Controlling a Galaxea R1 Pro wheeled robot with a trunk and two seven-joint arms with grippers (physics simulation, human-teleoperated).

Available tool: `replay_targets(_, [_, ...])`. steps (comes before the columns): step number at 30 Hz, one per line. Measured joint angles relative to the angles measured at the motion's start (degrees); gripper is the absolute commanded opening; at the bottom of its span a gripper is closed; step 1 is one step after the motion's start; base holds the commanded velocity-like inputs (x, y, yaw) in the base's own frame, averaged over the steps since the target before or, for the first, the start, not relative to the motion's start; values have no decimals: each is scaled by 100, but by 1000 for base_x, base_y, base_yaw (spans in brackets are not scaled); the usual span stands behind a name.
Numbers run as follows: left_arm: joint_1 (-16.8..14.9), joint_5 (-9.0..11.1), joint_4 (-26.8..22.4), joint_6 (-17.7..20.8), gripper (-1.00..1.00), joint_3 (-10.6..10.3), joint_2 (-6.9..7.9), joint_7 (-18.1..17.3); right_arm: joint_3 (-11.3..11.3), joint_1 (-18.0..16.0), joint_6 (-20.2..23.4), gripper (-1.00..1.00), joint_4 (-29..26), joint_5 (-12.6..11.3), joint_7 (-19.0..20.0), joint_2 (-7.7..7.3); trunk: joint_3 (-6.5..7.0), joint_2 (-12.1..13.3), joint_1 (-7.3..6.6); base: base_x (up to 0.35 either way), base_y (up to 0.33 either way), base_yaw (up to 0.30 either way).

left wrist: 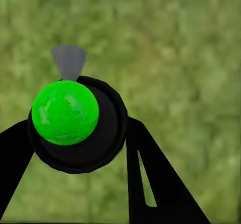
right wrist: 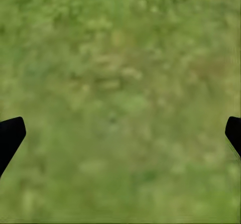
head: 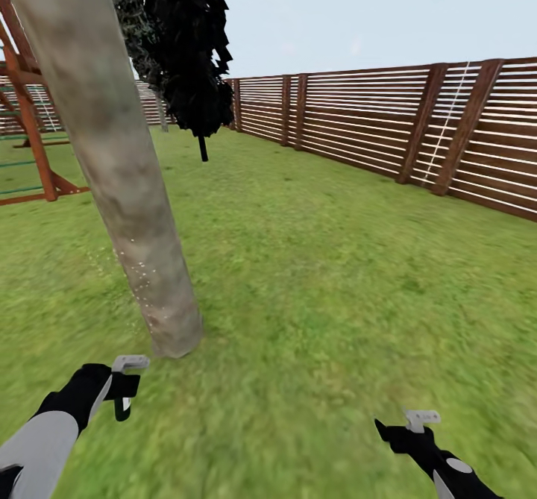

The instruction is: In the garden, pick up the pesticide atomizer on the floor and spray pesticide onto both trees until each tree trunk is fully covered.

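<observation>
A thick mottled grey-brown tree trunk (head: 119, 178) leans up from the grass at the left of the head view, with tiny white specks low on it. Just in front of its base, my left gripper (head: 123, 388) is shut on the pesticide atomizer (head: 127, 380), whose grey trigger head points toward the trunk. In the left wrist view, the atomizer (left wrist: 75, 128) shows its black round base and green spot, held between the black fingers (left wrist: 150, 174) of the left gripper (left wrist: 78, 148). My right gripper (head: 406, 428) (right wrist: 120, 133) hangs open over bare grass at the lower right.
A brown slatted fence (head: 388, 126) runs along the right and back. A red-brown wooden play frame (head: 30, 126) stands at the far left. Dark ragged foliage (head: 190, 59) on a thin dark stem hangs behind the trunk. Open lawn (head: 335, 260) lies ahead and right.
</observation>
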Motion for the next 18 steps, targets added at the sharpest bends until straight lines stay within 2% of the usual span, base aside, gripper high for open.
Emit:
replay_targets(3, [-1,0,5,-7,-100,0,-4,1,0,1,0,100,-1,0,0,0,0,0,0,146,-241,163])
replay_targets(10, [-2,-1,3,-2,-100,0,-4,1,0,2,0,100,-1,0,1,-1,0,0,1,103,-261,34])
replay_targets(18, [0,0,1,0,-100,0,-3,0,0,0,0,100,0,0,0,0,0,0,1,88,-267,258])
